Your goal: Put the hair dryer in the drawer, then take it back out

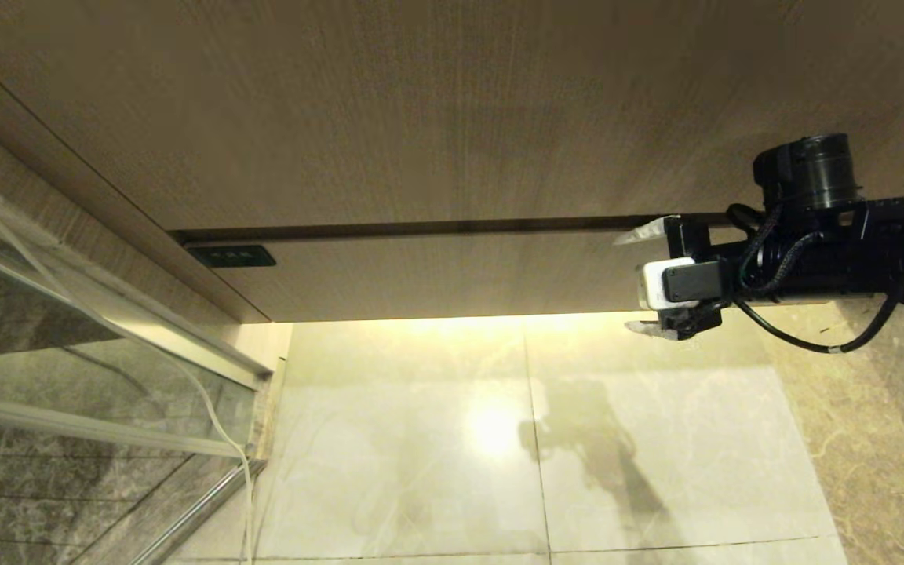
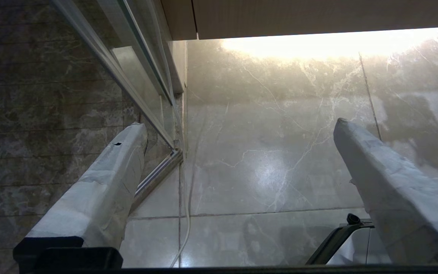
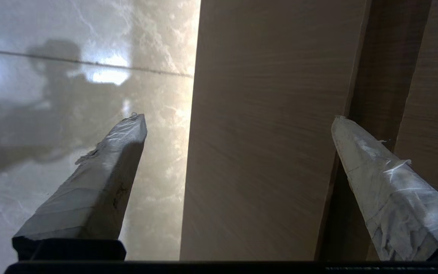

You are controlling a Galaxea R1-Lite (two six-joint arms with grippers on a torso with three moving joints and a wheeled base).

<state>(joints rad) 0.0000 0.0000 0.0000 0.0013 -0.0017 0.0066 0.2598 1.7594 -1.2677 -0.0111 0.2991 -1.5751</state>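
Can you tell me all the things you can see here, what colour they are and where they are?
drawer: one, wood-grain brown with a small black mark at its left end, shut, low under the tall panel.
tall panel: one, wood-grain brown, above the drawer, fills the top of the head view.
floor tiles: several, shiny pale marble, below the drawer, lit by a warm glow.
glass partition: one, clear with metal rails, on the left.
cord: one, thin and white, hanging down along the glass.
hair dryer: none in view.
right gripper: one, black with pale wrapped fingers, open, at the drawer's right end with the drawer front between its fingers.
left gripper: one, pale wrapped fingers, open, over the floor near the glass.
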